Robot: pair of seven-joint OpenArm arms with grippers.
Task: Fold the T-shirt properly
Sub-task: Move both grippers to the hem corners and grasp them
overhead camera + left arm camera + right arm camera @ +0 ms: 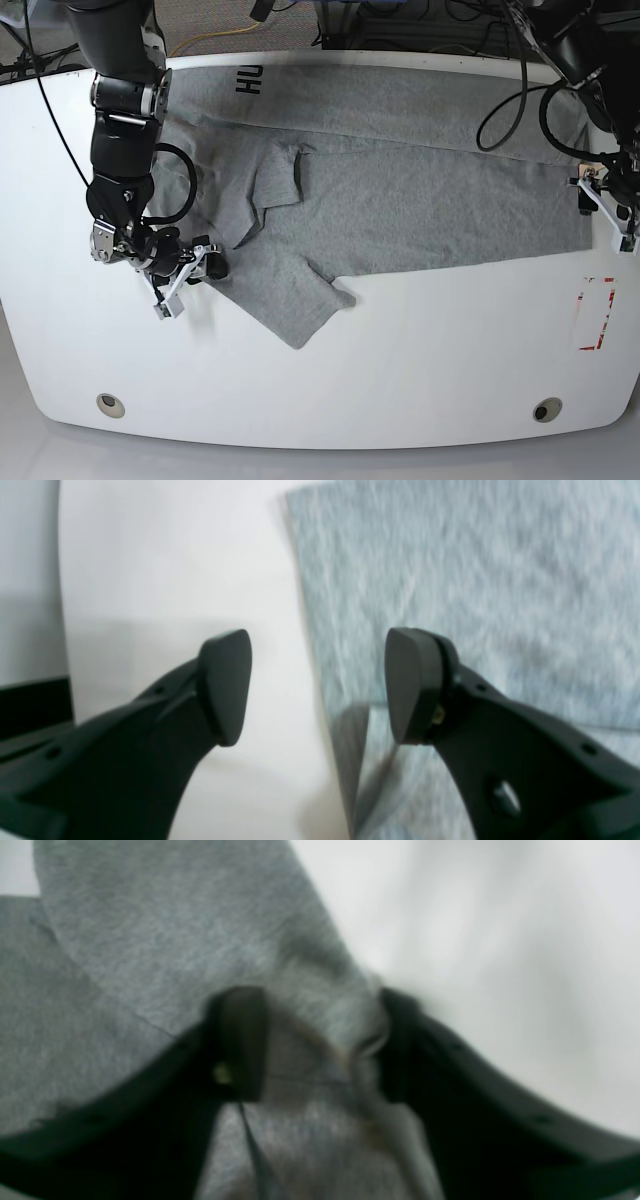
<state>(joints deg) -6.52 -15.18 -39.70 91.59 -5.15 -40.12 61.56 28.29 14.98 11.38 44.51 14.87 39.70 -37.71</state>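
Large light heather-grey cotton T-shirt [400, 190] lies spread across the far half of the white oval tabletop [420, 350], partly folded: a long band runs along the far edge with black block letters "HU" showing at its left end in the base view, and a lower layer of cloth lies over the middle. A short sleeve [295, 300] sticks out toward the near edge, ending in a blunt corner; a second small flap [275, 180] is turned over near the shirt's middle. Right gripper [200, 268], black fingers with white brackets, sits low at the shirt's left edge in the base view, just beside that sleeve. From the right wrist camera its jaws stand partly apart with a bunched ridge of grey fabric [345, 1040] between them; the view is blurred, so cannot tell whether the pads are actually pinching the cloth or only straddling it. Left gripper [317, 685] is at the opposite end of the shirt, on the base view's right, over the hem edge. Its two dark pads [227, 685] are spread well apart with nothing between them; one finger is over bare white table, the other over grey cloth, with the cloth's straight edge running between. A red-and-white rectangular marking [597, 312] lies on the table near the left gripper, apart from the shirt. Two round metal fittings [110, 404] sit at the table's near edge.
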